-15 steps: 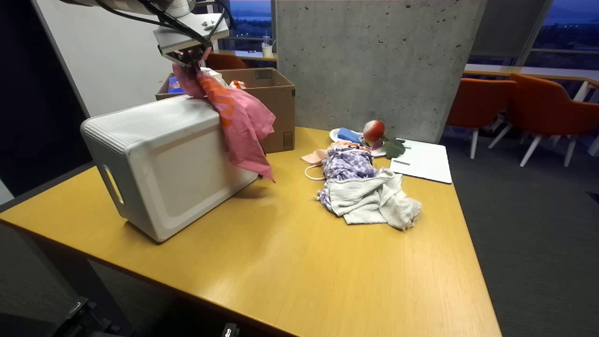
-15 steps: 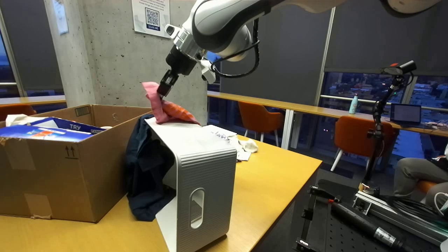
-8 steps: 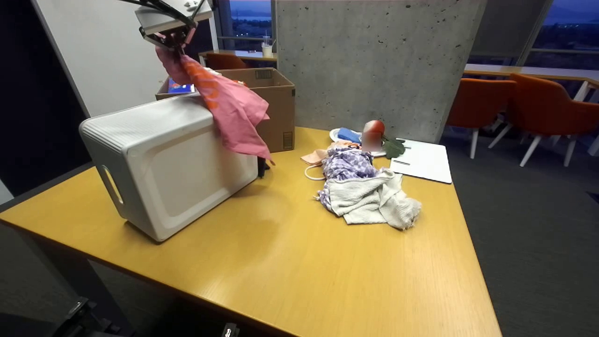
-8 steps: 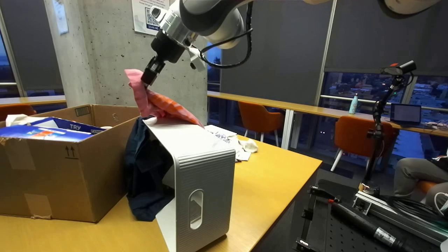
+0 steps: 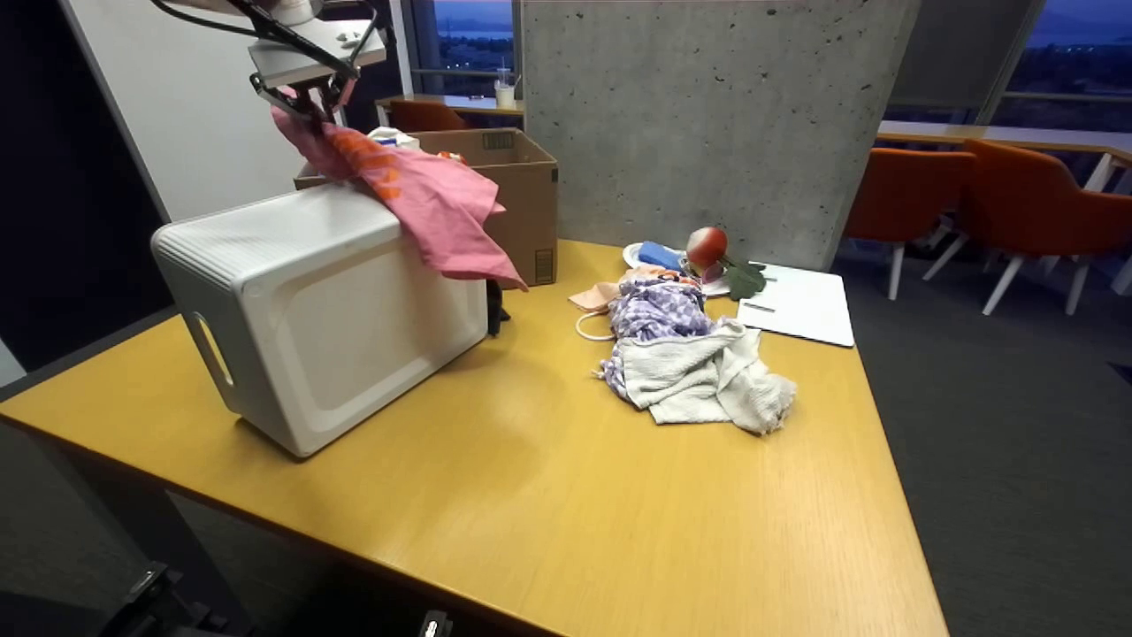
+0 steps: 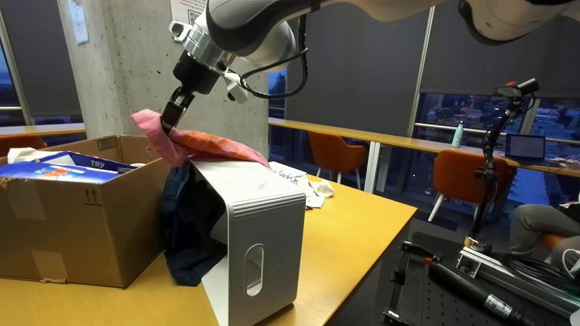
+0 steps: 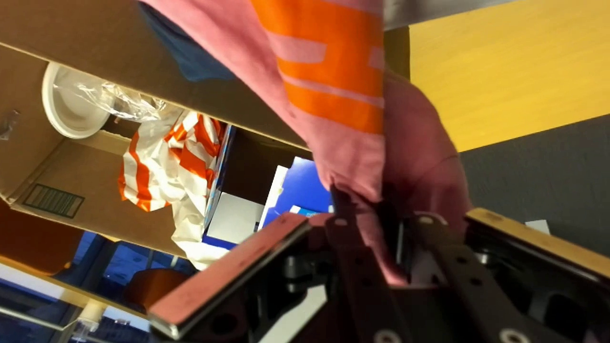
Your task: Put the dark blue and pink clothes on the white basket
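My tool (image 6: 167,127) is clamped on a fold of the pink cloth (image 5: 438,208), jaws drawn nearly together; in the wrist view the tips vanish into the folds, so I can't make out exactly where the pinch ends. From my grip the pink cloth drapes across the upward-facing side of the white basket (image 5: 363,345), which stands on its side on the bench (image 5: 619,513), and a corner hangs over the base side. The basket's mouth faces the cardboard box (image 6: 54,235), itself cut off at the edge of an exterior view. The dark blue cloth (image 6: 188,226) bulges from that mouth down to the bench; how deep it reaches inside is hidden from me. A heap of purple-checked cloth (image 5: 659,310) and off-white cloth (image 5: 707,380) lies well apart, partly blocked by the basket in an exterior view. My arm (image 6: 253,27) is cut off at the top in both exterior views.
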